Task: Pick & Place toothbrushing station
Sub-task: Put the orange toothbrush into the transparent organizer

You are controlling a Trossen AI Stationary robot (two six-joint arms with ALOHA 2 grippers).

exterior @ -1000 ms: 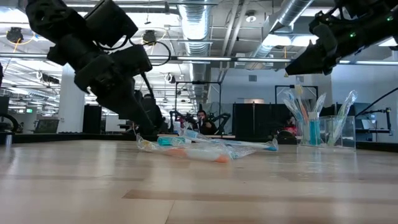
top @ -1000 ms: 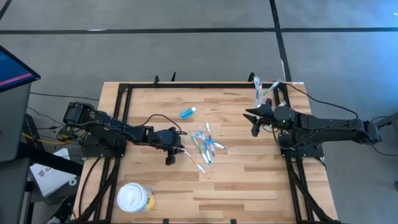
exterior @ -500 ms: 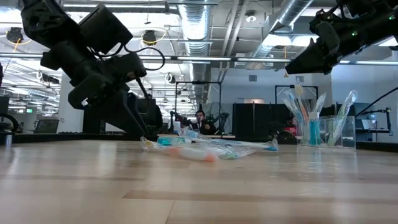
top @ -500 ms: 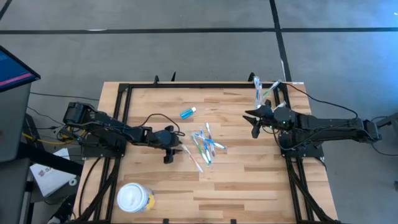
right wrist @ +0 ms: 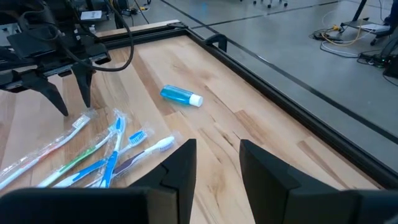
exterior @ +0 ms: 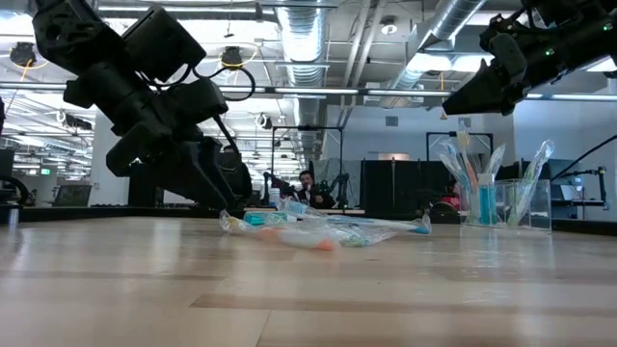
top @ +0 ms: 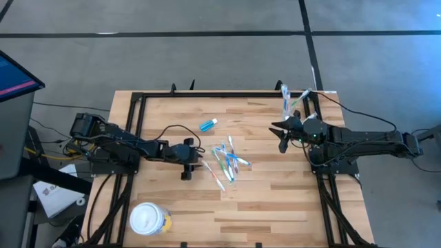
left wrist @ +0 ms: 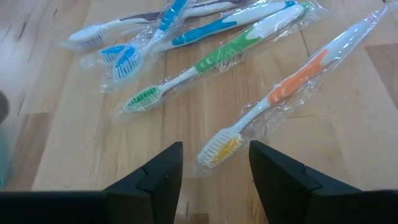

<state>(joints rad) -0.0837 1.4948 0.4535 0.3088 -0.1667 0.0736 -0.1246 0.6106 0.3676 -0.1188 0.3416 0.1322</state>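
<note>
The left hand [top: 193, 167] hangs spread and empty just over the desk [top: 275, 200], the orange-handled toothbrush [left wrist: 273, 102] lying just ahead between its fingertips. The right hand [top: 280, 136], parted and empty, waits beside the tumbler [top: 295, 102].

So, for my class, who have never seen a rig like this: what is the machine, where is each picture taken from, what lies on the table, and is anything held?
Two dark robot arms work at a wooden table. One camera looks down from above, one sits at table height, and one rides on each wrist. Wrapped toothbrushes lie in a loose pile mid-table, a small blue tube beyond them, a yellow tub near the front. A clear tumbler already holds several brushes. The left gripper is open beside the pile; the right gripper hovers open. Neither holds anything.
</note>
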